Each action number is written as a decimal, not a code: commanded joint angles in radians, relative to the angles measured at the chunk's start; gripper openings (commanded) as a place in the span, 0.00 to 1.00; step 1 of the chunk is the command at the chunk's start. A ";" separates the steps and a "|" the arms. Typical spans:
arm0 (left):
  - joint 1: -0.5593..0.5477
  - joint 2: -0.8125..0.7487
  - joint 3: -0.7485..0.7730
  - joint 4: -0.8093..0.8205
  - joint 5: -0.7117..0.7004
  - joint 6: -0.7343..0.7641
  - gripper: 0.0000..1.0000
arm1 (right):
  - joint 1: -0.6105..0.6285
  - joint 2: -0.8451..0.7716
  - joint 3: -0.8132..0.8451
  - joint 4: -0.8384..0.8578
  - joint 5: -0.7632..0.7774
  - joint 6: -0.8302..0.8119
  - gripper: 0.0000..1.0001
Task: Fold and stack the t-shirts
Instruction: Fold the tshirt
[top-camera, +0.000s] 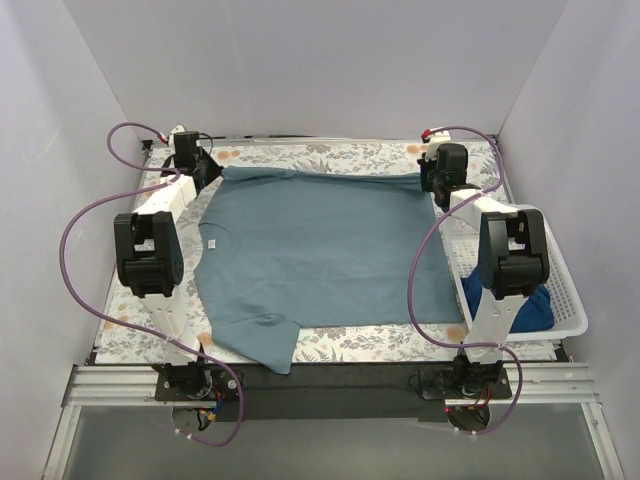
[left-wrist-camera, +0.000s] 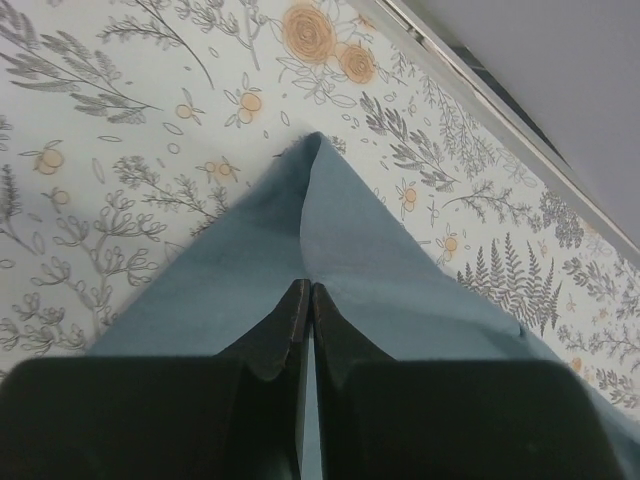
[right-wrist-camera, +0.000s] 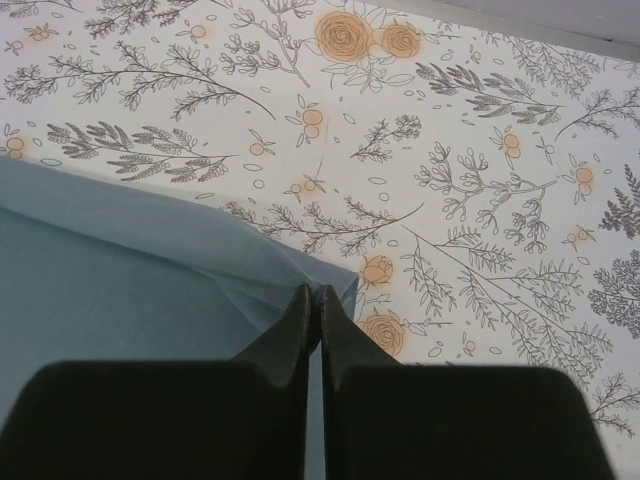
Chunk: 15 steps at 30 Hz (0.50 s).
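Your left fingers (left-wrist-camera: 300, 305) and right fingers (right-wrist-camera: 308, 305) each clamp a far corner of the slate t-shirt (top-camera: 320, 250), so its far edge is held up off the bench while the rest lies spread, ready for folding.

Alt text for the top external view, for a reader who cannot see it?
A slate-blue t-shirt lies spread on a floral-patterned table, its two far corners pinched by the shut left gripper and right gripper. A white basket at the right holds a darker blue shirt.
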 joint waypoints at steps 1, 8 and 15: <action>0.041 -0.142 -0.005 -0.033 -0.014 -0.034 0.00 | -0.017 -0.030 0.014 0.049 0.035 -0.012 0.01; 0.064 -0.191 -0.022 -0.127 0.004 -0.060 0.00 | -0.023 -0.041 -0.022 0.032 0.072 -0.011 0.01; 0.075 -0.228 -0.018 -0.276 0.018 -0.100 0.00 | -0.028 -0.041 0.000 -0.038 0.062 0.000 0.01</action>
